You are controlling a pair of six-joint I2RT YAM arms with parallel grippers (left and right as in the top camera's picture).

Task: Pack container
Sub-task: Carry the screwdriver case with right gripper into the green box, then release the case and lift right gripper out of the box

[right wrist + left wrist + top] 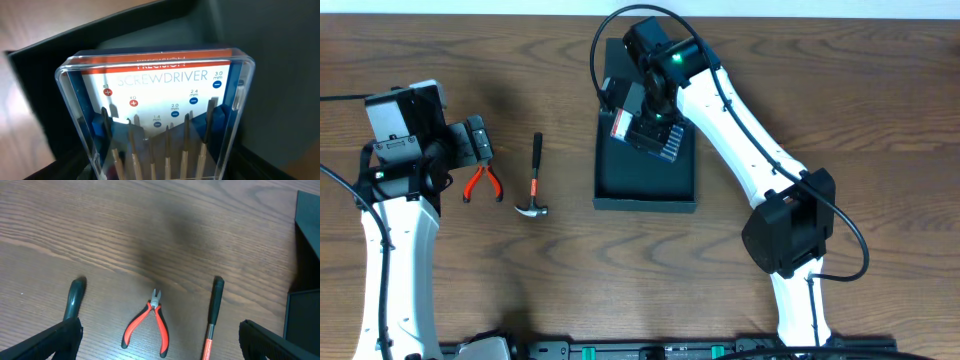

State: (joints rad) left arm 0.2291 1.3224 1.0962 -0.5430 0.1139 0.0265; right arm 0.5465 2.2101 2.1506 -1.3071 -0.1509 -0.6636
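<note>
Wood-grain worktop carries the box near its far edge, centre-right. Above it the right gripper grasps a screwdriver set, best lowered flat inside before letting go; the left gripper gapes near the pliers.

Left gripper splayed, right gripper clamped.

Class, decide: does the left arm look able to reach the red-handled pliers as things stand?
Probably yes: the pliers lie on bare table close to the open left end effector, with nothing between them.
</note>
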